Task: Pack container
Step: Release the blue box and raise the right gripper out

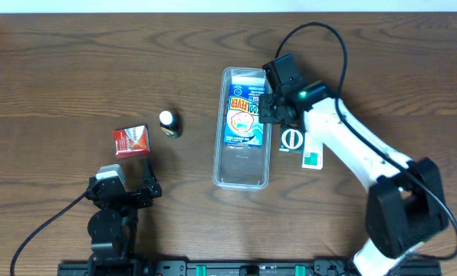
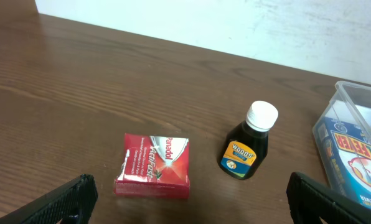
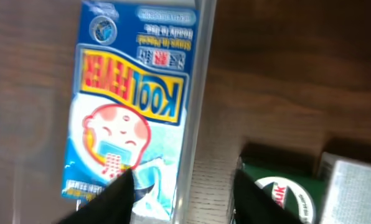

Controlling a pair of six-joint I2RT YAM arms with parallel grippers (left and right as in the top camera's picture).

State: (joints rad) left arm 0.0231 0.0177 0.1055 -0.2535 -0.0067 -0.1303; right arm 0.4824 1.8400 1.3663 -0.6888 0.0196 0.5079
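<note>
The clear plastic container [image 1: 242, 172] lies lengthwise at the table's middle. A blue Kool Fever box [image 1: 244, 115] lies flat inside its far half; it also shows in the right wrist view [image 3: 126, 106] and at the right edge of the left wrist view [image 2: 360, 158]. My right gripper [image 1: 273, 107] is open and empty, its fingers [image 3: 182, 196] straddling the container's right rim [image 3: 195, 124]. A green box [image 1: 291, 139] lies on the table right of the container. My left gripper [image 1: 129, 192] is open and empty at the front left, in front of a red box [image 2: 153, 165] and a small dark bottle [image 2: 248, 149].
A white and green box [image 1: 313, 153] lies beside the green one, under the right arm. The red box [image 1: 131, 141] and bottle [image 1: 169, 123] lie left of the container. A white wall runs behind the table's far edge.
</note>
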